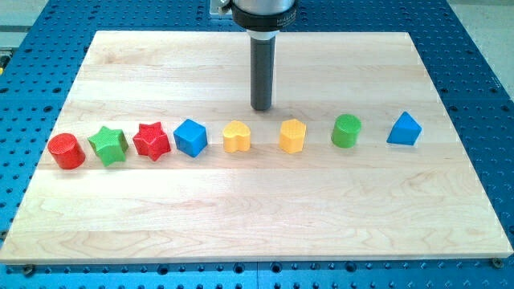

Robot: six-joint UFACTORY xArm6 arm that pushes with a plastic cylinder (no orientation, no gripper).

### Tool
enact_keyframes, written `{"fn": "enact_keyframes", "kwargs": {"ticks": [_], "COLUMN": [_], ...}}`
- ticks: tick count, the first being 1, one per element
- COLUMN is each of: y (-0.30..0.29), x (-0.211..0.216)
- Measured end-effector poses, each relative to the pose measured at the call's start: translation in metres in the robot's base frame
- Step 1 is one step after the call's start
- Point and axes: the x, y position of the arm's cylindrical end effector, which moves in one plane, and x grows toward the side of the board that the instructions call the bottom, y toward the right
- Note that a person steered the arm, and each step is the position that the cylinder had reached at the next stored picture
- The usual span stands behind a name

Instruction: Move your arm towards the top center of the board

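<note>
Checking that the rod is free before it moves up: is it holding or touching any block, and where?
Nothing is held. My tip rests on the bare board, apart from every block, just above the gap between the yellow heart and the yellow block.

This is a robotics lab bench. A pale wooden board (241, 209) lies on a blue metal table (482, 80) drilled with a regular grid of mounting holes, the kind used for fixtures. At 12 o'clock a machined arm mount (263, 12) carries a dark rod down to the board. Small plastic test blocks in plain colours sit in a tidy row from 9 to 3 o'clock.
</note>
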Motion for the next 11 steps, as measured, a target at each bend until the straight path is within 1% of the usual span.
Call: {"fn": "enact_keyframes", "kwargs": {"ticks": [9, 10, 11], "y": [0.011, 0.015, 0.017], "x": [-0.007, -0.030, -0.039]}}
